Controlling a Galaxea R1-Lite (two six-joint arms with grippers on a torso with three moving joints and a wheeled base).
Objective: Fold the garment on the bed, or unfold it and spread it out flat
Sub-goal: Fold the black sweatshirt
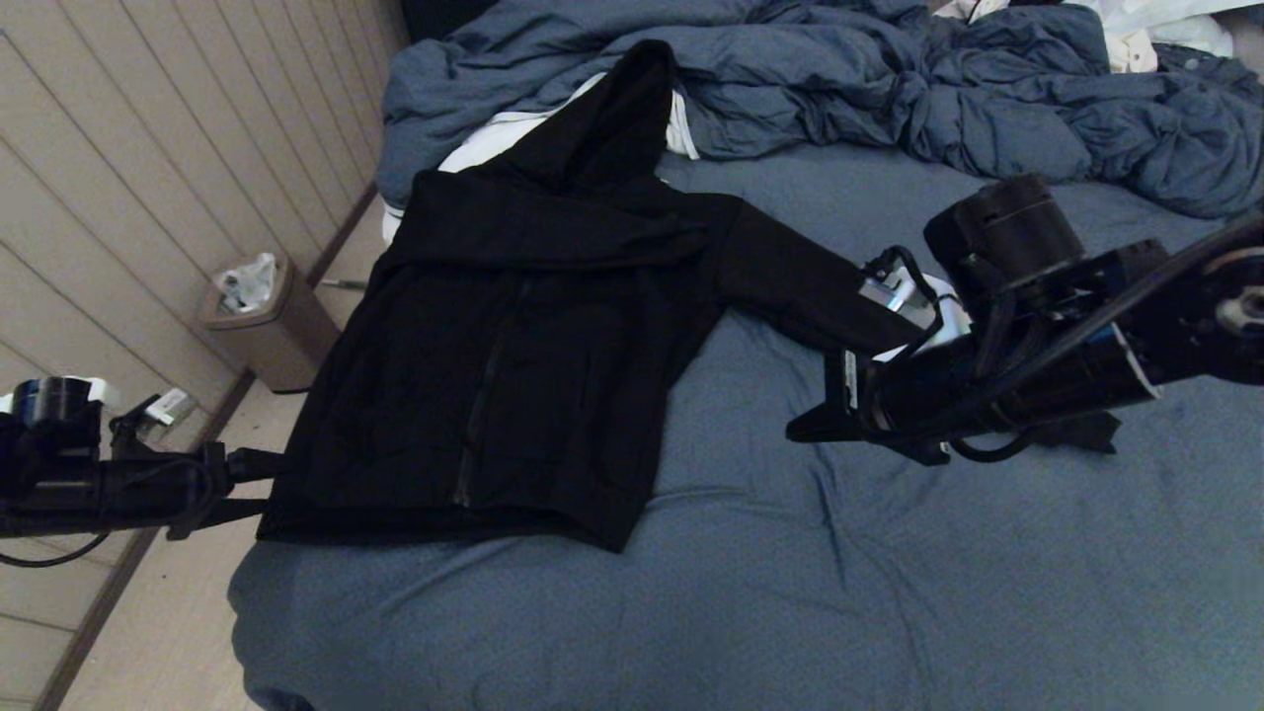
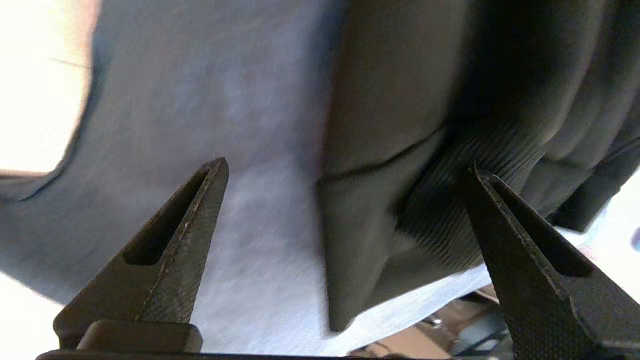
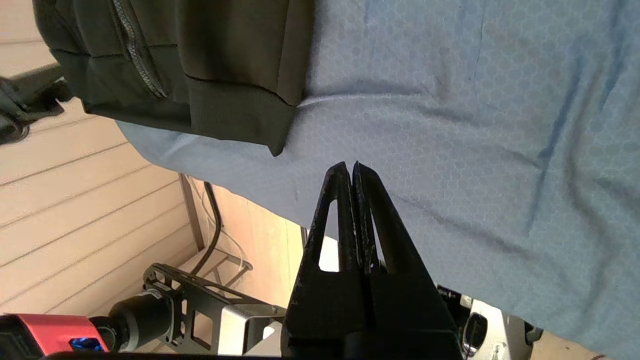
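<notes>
The black hooded garment [image 1: 513, 336] lies front up on the left part of the bed [image 1: 790, 573], hood toward the far side, zipper closed. One sleeve [image 1: 800, 286] stretches out to the right, its end hidden behind my right arm. My left gripper [image 1: 259, 486] is at the near-left hem corner, at the bed's edge. In the left wrist view it [image 2: 347, 166] is open, the ribbed hem corner [image 2: 440, 215] lying loose between the fingers. My right gripper [image 1: 805, 430] hovers over bare sheet right of the garment, shut [image 3: 351, 165] on nothing, some way from the other hem corner [image 3: 235, 110].
A crumpled blue-grey duvet [image 1: 889, 89] fills the far side of the bed. White cloth [image 1: 494, 138] shows under the hood. A brown bin [image 1: 272, 331] stands on the floor by the panelled wall at left. The bed's left edge runs just beside my left gripper.
</notes>
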